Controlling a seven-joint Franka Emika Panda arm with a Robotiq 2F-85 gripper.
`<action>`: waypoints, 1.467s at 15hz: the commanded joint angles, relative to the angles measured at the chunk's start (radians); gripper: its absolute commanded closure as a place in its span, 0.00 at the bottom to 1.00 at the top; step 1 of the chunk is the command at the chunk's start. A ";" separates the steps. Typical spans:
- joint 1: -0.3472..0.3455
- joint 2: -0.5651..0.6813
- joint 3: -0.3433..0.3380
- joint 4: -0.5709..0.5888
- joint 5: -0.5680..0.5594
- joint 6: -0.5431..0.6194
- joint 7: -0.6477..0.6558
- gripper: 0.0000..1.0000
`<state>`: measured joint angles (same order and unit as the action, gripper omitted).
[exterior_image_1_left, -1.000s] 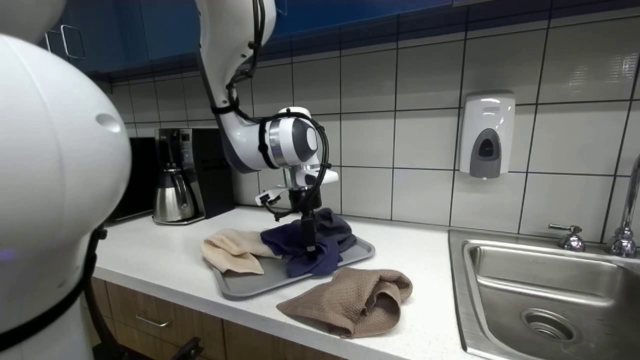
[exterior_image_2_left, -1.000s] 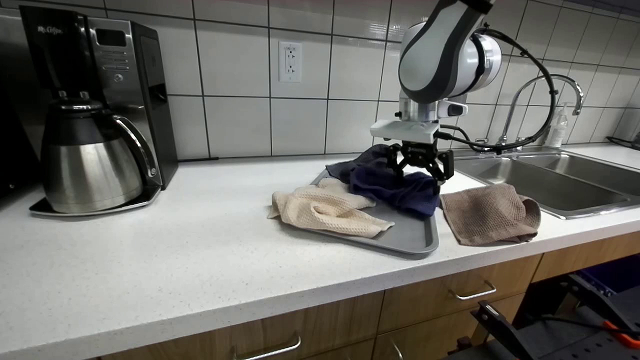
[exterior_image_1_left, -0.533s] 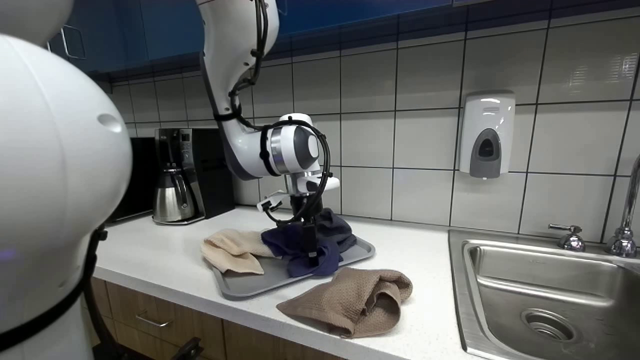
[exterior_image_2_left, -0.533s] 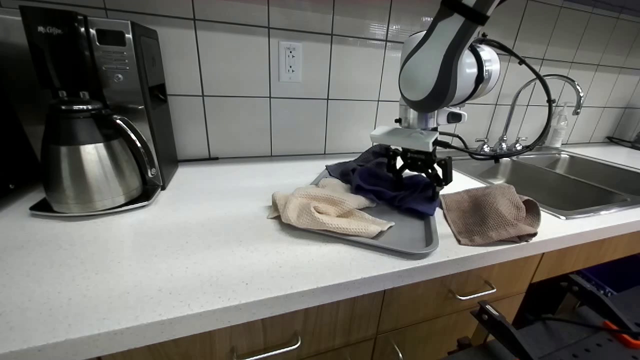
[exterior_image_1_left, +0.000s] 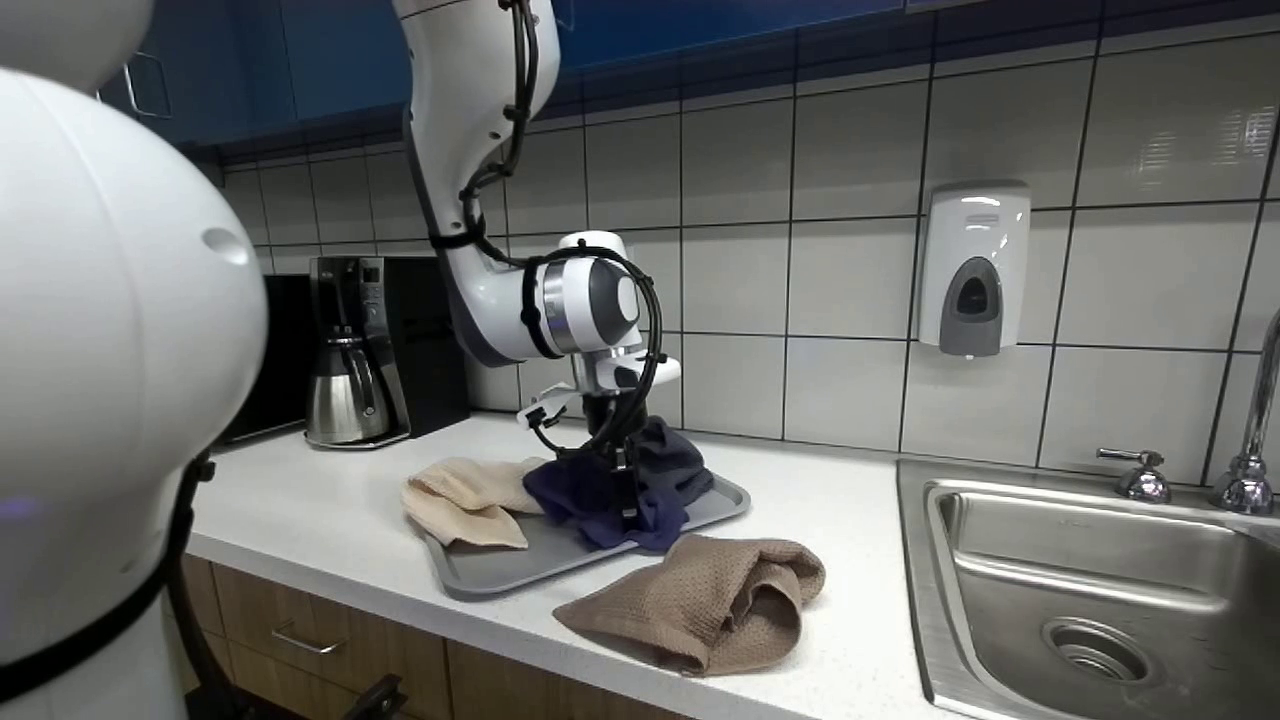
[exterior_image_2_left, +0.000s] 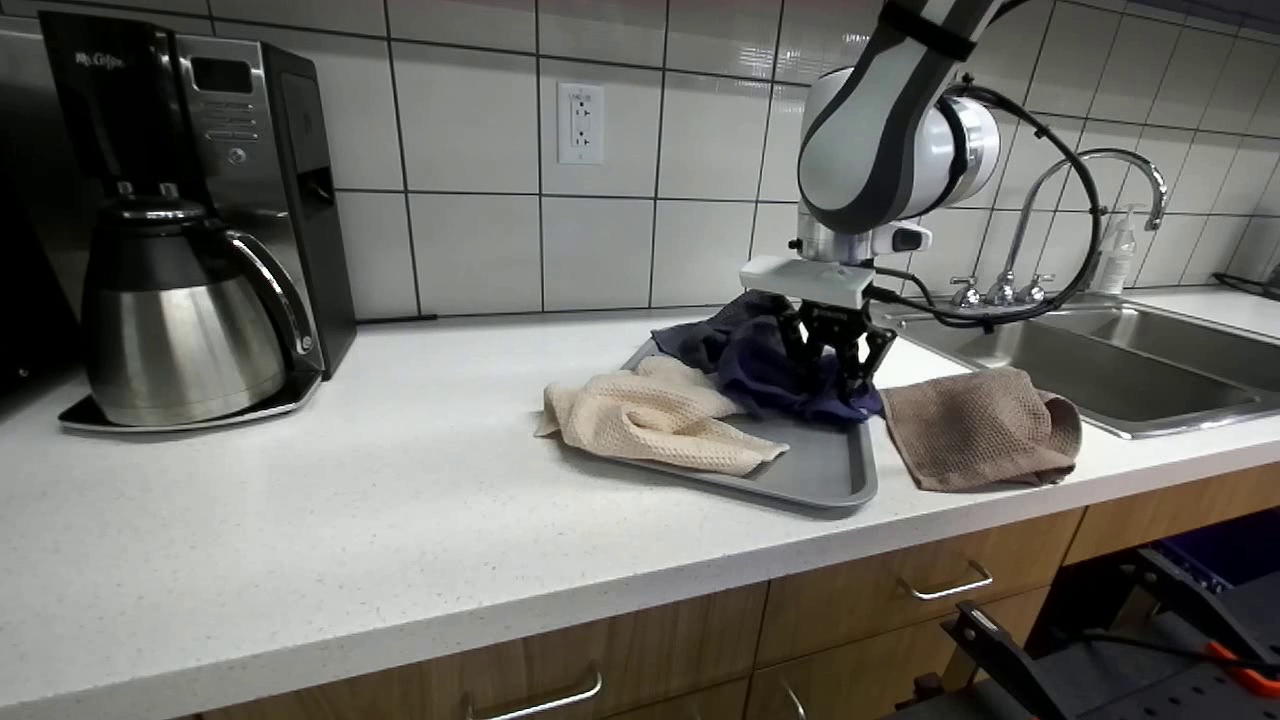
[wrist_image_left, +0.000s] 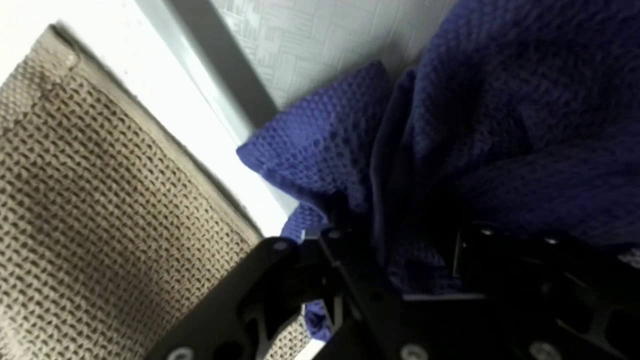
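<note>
Pointing down into the navy cloth on the gray tray in an exterior view, the gripper stands near the cream cloth. In an exterior view, the charcoal cloth lies behind, the brown cloth just beside the tray. In the wrist view, navy folds lie between the fingers; whether these pinch them, I cannot tell.

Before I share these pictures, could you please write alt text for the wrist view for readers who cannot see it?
A black gripper has its fingers apart around folds of a crumpled navy cloth. The cloth lies on a grey tray and reaches over its rim; at the picture's left, a brown cloth lies on the white counter.
</note>
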<state>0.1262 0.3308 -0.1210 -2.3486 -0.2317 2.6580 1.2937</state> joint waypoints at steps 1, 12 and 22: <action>0.020 0.005 -0.021 -0.002 -0.002 0.021 0.010 0.88; 0.016 -0.067 -0.024 -0.024 -0.002 0.017 -0.013 0.98; -0.036 -0.199 -0.033 -0.037 -0.003 -0.027 -0.067 0.98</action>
<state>0.1187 0.2060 -0.1551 -2.3593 -0.2318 2.6654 1.2677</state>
